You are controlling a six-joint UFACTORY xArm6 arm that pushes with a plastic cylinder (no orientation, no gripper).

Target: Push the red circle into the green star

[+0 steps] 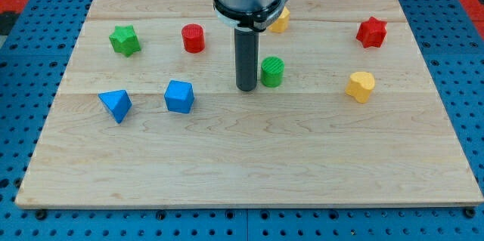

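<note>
— On the wooden counter (249, 165), where did my tip (246, 88) sit?
— Near the middle, just beside the green cylinder (272, 71), on that block's left in the view. They did not touch.
— And the red circle (193, 38)?
— Up toward the view's top left, well apart from my tip. The green star (125, 40) lay to its left, near it but not touching.
— Any pincer to report, released or clenched?
— No pincer showed at all; the arm ended in a straight dark rod.
— What else lay about?
— 2 blue blocks at the view's lower left: a triangular one (116, 105) and a cube-like one (179, 96). A red star (371, 32) sat at the upper right, a yellow heart-like block (361, 86) below it, and another yellow block (281, 20) was partly hidden behind the arm.
</note>
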